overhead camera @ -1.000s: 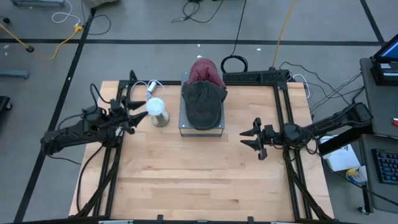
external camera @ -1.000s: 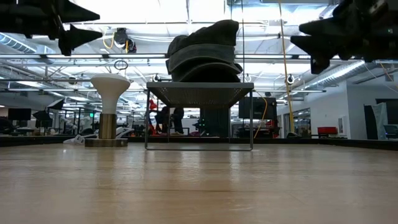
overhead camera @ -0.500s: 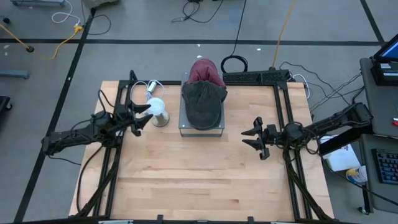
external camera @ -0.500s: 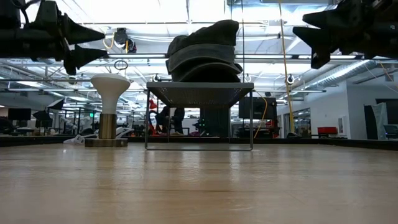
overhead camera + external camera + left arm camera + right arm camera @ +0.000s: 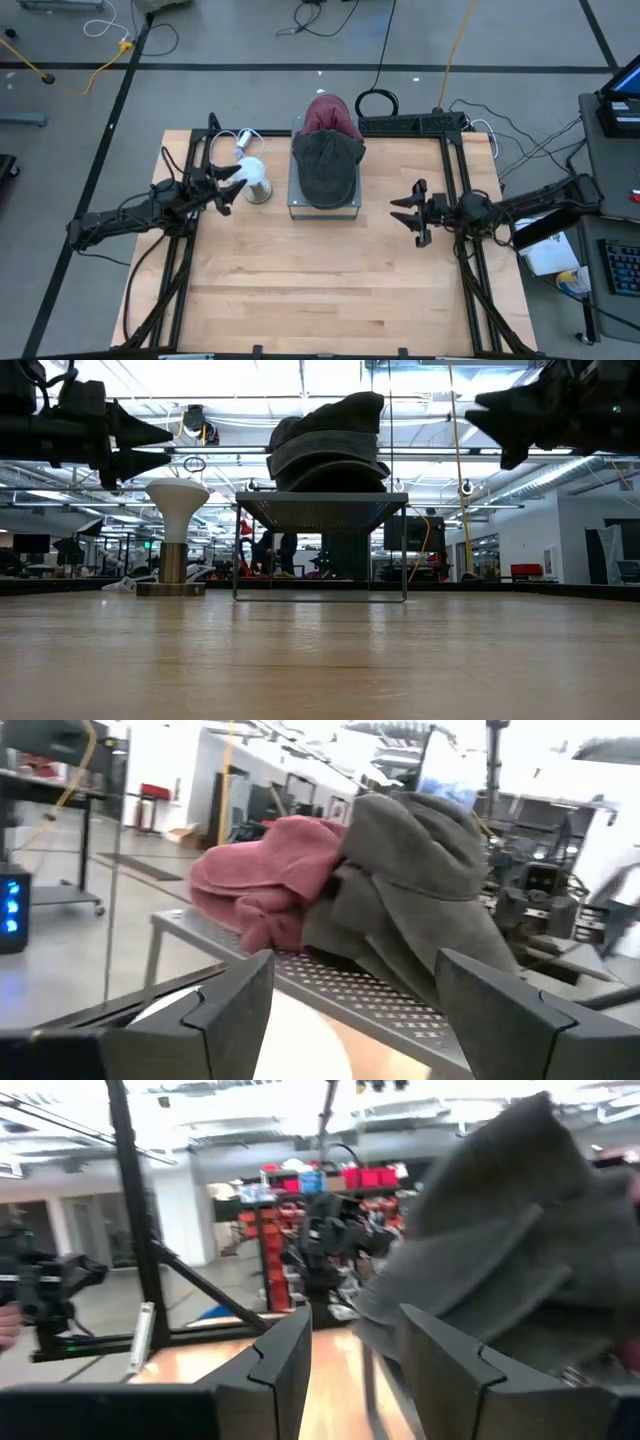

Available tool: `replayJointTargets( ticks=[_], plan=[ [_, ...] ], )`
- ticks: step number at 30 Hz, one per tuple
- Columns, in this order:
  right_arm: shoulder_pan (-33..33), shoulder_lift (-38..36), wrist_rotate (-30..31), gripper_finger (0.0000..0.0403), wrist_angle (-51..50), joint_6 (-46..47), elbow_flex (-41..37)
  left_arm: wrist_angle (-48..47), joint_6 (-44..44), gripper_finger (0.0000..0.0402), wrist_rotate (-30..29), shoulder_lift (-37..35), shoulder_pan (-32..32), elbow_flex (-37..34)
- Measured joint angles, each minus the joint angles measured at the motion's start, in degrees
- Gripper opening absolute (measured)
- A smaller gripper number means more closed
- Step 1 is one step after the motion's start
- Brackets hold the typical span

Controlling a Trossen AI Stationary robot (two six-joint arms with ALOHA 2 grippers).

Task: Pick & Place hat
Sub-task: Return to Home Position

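A grey hat lies on a perforated metal rack at the table's far middle. It partly covers a red hat behind it. Both also show in the left wrist view, grey hat and red hat. A white mushroom-shaped stand rests on its round base left of the rack. My left gripper hovers open just left of and above the stand's head, pointing at the rack. My right gripper hangs open in the air right of the rack, facing the grey hat.
Black frame rails run along the table's left, right and far sides. White cable lies behind the stand. Bare wood stretches across the near half of the table.
My left gripper has come down and moved toward the white stand, and is still moving, staying open. My right gripper has shifted a little toward the table's far edge, still open. The hats, rack and stand have not moved.
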Motion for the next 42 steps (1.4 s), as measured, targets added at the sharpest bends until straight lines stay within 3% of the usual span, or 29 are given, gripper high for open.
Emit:
replayJointTargets(
  ticks=[12, 22, 31, 42],
  plan=[
    [-8.52, -9.34, -0.12, 0.0139, -15.39, 3.90, 0.00, -4.74, -2.72, 0.0280, -0.42, 0.00, 0.78, 0.00],
    [-12.03, -21.58, 0.10, 0.0139, -35.89, 6.65, 0.00, -5.04, -2.53, 0.0280, -0.45, 0.00, 0.78, 0.00],
    [-15.74, -29.75, 0.21, 0.0139, -48.43, 9.71, -0.02, -5.65, -2.68, 0.0280, -0.88, -0.02, 0.78, 0.09],
    [-17.82, -32.87, -0.20, 0.0139, -50.82, 12.07, -0.02, -6.49, -3.12, 0.0280, -0.84, -0.04, 0.78, 0.13]
  ],
)
